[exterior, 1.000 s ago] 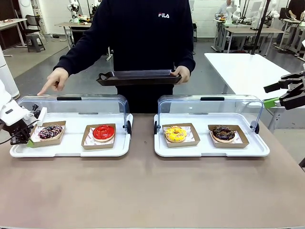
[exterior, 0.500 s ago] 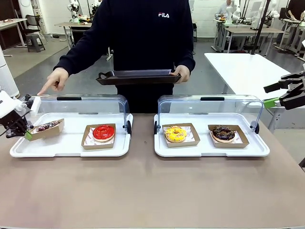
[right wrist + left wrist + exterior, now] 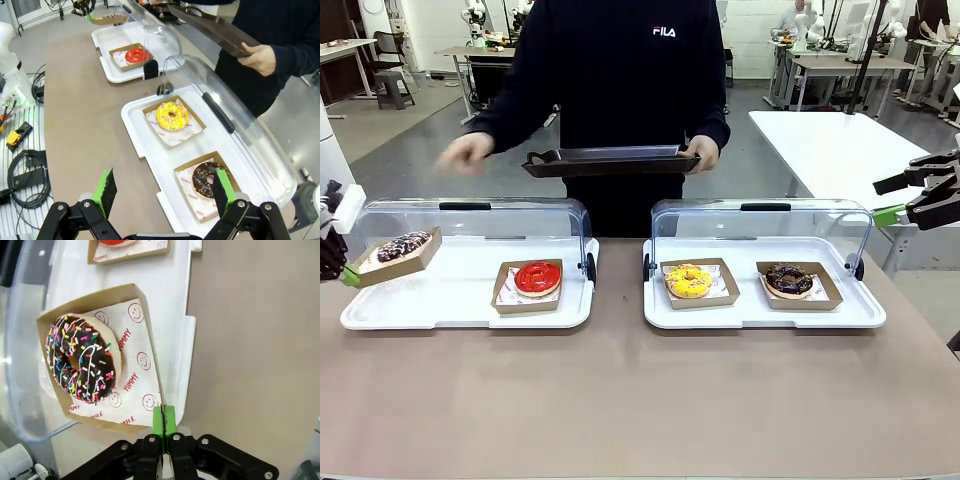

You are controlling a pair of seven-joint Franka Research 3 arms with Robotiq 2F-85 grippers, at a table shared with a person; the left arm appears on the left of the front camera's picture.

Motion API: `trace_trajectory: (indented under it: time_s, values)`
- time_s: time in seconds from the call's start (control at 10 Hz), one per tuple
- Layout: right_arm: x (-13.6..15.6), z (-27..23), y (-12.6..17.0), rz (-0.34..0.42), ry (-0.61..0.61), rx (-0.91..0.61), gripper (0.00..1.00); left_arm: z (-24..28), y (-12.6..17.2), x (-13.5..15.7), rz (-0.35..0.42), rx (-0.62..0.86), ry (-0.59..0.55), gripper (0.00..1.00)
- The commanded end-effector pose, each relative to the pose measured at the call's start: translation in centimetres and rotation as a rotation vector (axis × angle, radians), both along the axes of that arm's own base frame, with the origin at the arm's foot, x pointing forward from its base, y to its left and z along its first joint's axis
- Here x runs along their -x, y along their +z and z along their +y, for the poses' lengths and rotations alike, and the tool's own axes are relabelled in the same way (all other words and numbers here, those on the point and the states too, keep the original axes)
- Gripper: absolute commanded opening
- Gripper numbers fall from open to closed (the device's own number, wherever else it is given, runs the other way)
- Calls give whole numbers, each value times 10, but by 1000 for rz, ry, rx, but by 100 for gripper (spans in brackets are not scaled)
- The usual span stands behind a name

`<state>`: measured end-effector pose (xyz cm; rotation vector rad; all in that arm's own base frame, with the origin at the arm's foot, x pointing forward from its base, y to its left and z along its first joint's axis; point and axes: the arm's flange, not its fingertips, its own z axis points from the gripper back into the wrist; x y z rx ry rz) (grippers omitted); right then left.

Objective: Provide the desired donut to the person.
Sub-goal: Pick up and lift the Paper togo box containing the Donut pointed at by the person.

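- The left tool [image 3: 164,426] pinches shut on a corner of the cardboard boat [image 3: 87,300], which carries the sprinkled donut [image 3: 82,360] tilted above the white tray's [image 3: 460,295] left end.
- The right tool [image 3: 162,192] gapes wide and holds nothing, well away from the white tray.
- The person [image 3: 620,80] stands beyond the white tray.

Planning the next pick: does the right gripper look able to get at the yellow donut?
Probably yes: the yellow donut lies uncovered, its clear lid swung up behind, and the right gripper hangs open with nothing between.
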<state>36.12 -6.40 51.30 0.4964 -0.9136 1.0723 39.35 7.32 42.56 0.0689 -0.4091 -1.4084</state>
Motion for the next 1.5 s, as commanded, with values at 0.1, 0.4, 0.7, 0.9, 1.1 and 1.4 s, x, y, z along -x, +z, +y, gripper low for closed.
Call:
trace_trajectory:
  time_s: [0.1,0.4,0.7,0.9,1.1,1.4]
  values:
    - [-4,0,-1,-19,10,-24,100,-7,2,45,-67,-29,-75,0]
    - [-4,0,-1,-19,10,-24,100,-7,19,76,1,-68,-117,0]
    - [-4,0,-1,-19,10,-24,100,-7,42,108,82,-137,-127,0]
    - [-4,0,-1,-19,10,-24,100,-14,60,129,34,-191,-123,0]
    - [-4,0,-1,-19,10,-24,100,-20,84,143,-76,-217,-128,0]
    - [-4,0,-1,-19,10,-24,100,-16,91,139,-89,-210,-130,0]
